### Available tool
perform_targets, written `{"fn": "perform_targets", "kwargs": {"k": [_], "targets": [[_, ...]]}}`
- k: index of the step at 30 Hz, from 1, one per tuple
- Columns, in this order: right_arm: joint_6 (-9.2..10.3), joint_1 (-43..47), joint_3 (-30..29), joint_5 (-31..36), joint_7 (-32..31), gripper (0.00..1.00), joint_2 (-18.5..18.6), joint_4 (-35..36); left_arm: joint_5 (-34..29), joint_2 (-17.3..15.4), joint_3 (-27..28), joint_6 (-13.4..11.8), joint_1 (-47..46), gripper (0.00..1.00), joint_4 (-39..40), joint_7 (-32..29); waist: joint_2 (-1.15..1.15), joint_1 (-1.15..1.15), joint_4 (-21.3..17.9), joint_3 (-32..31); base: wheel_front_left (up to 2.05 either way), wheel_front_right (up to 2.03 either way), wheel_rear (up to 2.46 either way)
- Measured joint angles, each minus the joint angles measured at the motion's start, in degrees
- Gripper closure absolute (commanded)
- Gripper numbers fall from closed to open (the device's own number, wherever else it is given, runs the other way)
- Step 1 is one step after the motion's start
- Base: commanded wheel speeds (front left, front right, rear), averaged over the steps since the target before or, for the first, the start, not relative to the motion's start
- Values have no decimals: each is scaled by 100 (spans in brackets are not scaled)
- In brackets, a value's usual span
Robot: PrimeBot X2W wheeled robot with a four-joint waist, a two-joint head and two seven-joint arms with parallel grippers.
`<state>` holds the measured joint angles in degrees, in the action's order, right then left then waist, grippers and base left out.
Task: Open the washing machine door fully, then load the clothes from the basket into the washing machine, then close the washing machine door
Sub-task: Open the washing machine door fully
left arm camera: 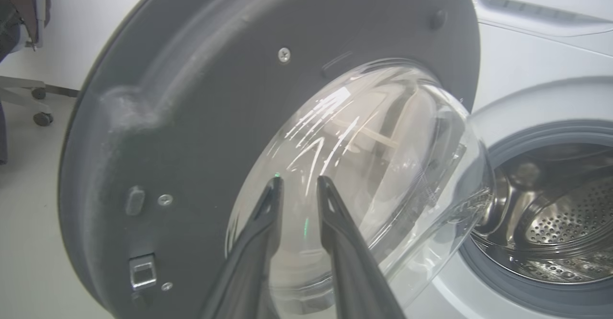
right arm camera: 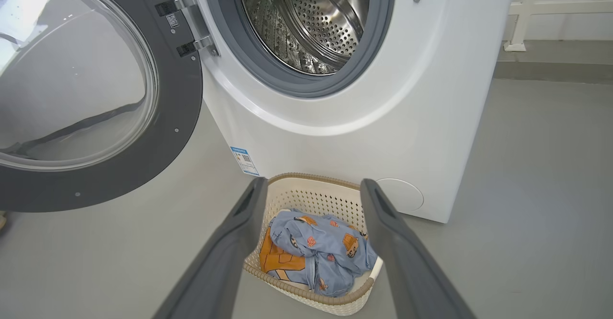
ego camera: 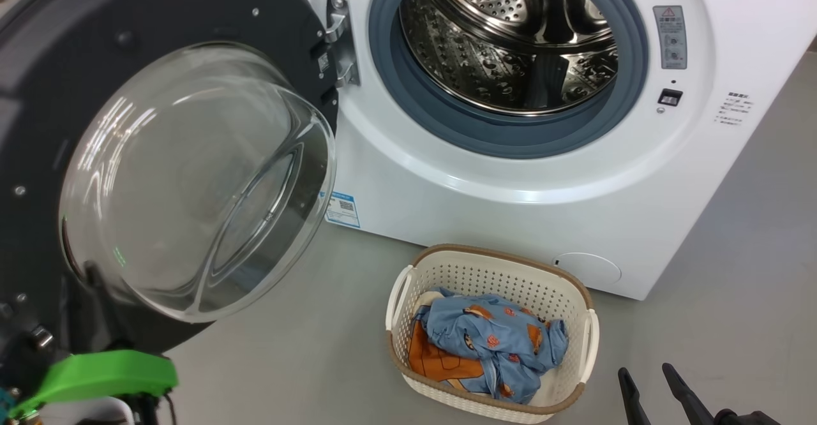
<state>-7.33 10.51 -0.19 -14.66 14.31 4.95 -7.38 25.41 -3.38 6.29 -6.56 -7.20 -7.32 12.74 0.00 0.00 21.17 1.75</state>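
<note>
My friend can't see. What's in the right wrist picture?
A white washing machine stands with its round door swung open. Before it, a cream basket holds blue and orange clothes, seen between the right gripper's open jaws.

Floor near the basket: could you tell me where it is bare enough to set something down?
Bare floor lies between the door and the basket, and again right of the basket beside the machine. Crowded: the basket, holding clothes, and under the open door.
</note>
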Motion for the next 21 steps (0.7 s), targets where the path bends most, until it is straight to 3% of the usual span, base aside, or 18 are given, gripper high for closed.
{"fn": "perform_targets", "kwargs": {"k": [2, 4, 5, 9, 14, 15, 21], "targets": [[0, -3, 0, 0, 0, 0, -7, -2, 1, 36, -157, -1, 178, 45, 464, -96, 0, 0, -37, -1, 0, 0, 0], [0, -24, 1, -1, 0, 0, -11, -5, -2, 54, -346, -1, 359, 5, 888, -171, 0, 0, -79, -10, 0, 0, 0], [0, -34, 4, -1, 0, 0, -12, -5, -5, 57, -444, -1, 442, 0, 1066, -204, 0, 0, -102, -17, 0, 0, 0], [0, -119, 83, -1, 0, 0, -5, -5, -101, 57, -798, 35, 759, 0, 1566, -322, 0, 0, -225, -41, 0, 0, 0], [0, -154, 154, 0, 0, 0, 25, 13, -192, -7, -1145, 367, 1050, 0, 1642, -379, 0, 0, -448, -66, 0, 0, 0], [0, -157, 176, 4, 0, 0, 46, 38, -146, -54, -1211, 554, 1127, 0, 1528, -310, 0, 0, -557, -76, 0, 0, 0], [0, -231, 296, 27, 0, 0, 82, 125, -108, -167, -1301, 838, 1339, 0, 831, -37, 0, 0, -929, -86, 0, 0, 0]]}}
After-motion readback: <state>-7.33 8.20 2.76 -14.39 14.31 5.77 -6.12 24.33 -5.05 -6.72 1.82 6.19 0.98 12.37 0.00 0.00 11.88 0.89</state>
